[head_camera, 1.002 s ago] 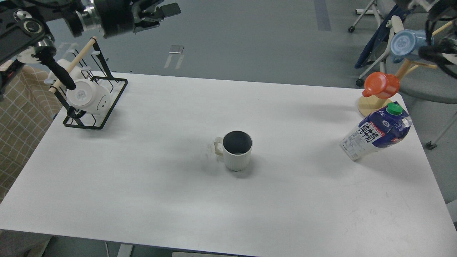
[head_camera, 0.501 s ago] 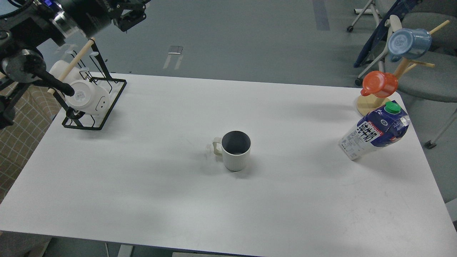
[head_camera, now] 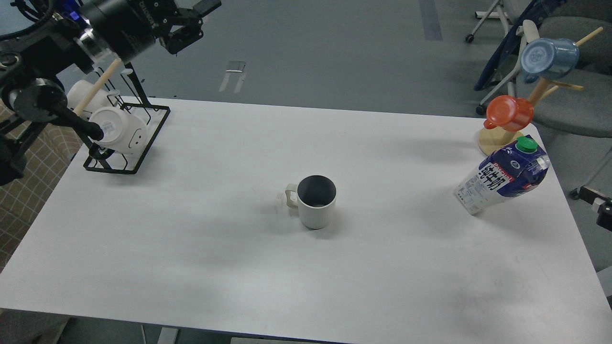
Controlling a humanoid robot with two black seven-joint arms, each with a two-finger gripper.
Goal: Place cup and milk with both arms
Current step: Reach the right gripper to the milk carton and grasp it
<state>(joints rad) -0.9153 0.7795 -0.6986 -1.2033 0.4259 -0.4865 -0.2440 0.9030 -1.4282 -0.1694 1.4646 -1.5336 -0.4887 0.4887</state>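
The cup [head_camera: 315, 201], an off-white ribbed mug with a dark inside, stands upright at the middle of the white table [head_camera: 201, 248], handle to the left. The milk [head_camera: 502, 181], a blue and white carton with a green cap, stands near the table's right edge and looks tilted to the right. My left gripper [head_camera: 198, 21] is high at the top left, beyond the table's far edge, open and empty, far from the cup. A small dark part [head_camera: 600, 205] shows at the right edge beside the table; it may be my right gripper, and its fingers cannot be told apart.
A black wire rack [head_camera: 143, 143] with smooth white mugs [head_camera: 117, 129] stands at the far left corner, under my left arm. A wooden mug tree [head_camera: 495, 141] holding an orange cup [head_camera: 509, 112] and a blue cup [head_camera: 547, 59] stands just behind the milk. Chairs stand beyond the right side.
My left arm has drawn back to the left and stays high. My right arm left the top right corner; a dark part now shows low at the right edge. Cup and milk have not moved.
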